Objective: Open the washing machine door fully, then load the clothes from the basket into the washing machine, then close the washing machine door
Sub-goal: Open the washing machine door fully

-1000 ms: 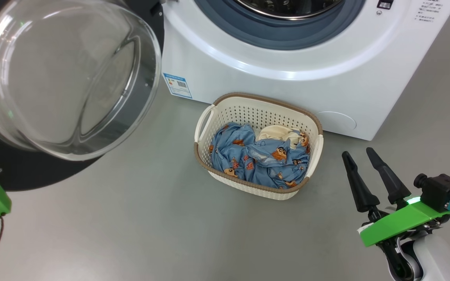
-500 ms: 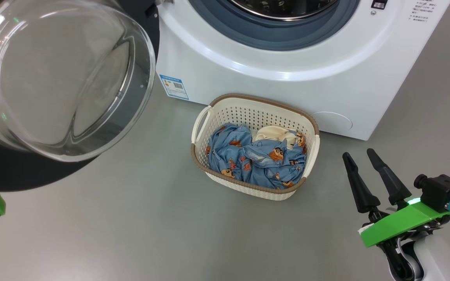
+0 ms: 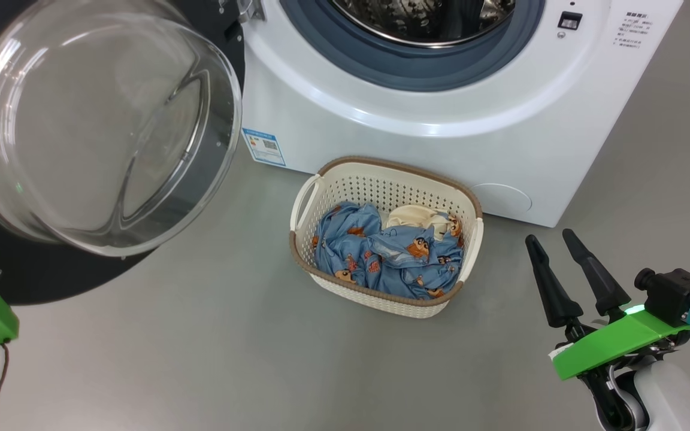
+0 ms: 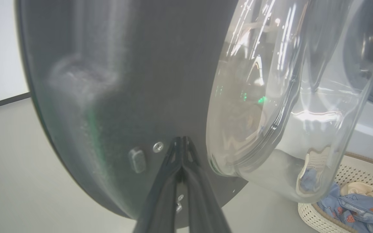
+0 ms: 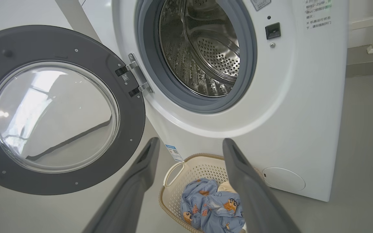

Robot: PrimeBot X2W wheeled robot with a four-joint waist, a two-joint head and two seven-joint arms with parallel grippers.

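we're seeing the big white front-loading washing machine [image 3: 417,137] with its large round glossy black door with a bulging clear glass bowl [image 5: 57,116] hanging wide open at the left of the head view. the perforated steel drum [image 5: 206,55] is showing inside the grey-blue rubber ring [image 5: 249,68]. the small cream-white perforated plastic basket with a brown rim [image 3: 381,163] is sitting on the grey floor [image 3: 201,347] just in front of the machine. the light-blue cartoon-print clothes [image 3: 381,257] and a cream cloth piece [image 3: 411,214] are lying bunched inside it. the left gripper [image 4: 181,142] is pointing at the door's dark ring beside the glass, fingers pinched together on nothing; we can't tell whether it touches. the right gripper [image 3: 548,236] is hovering right of the basket, apart from it, fingers spread, grasping nothing.
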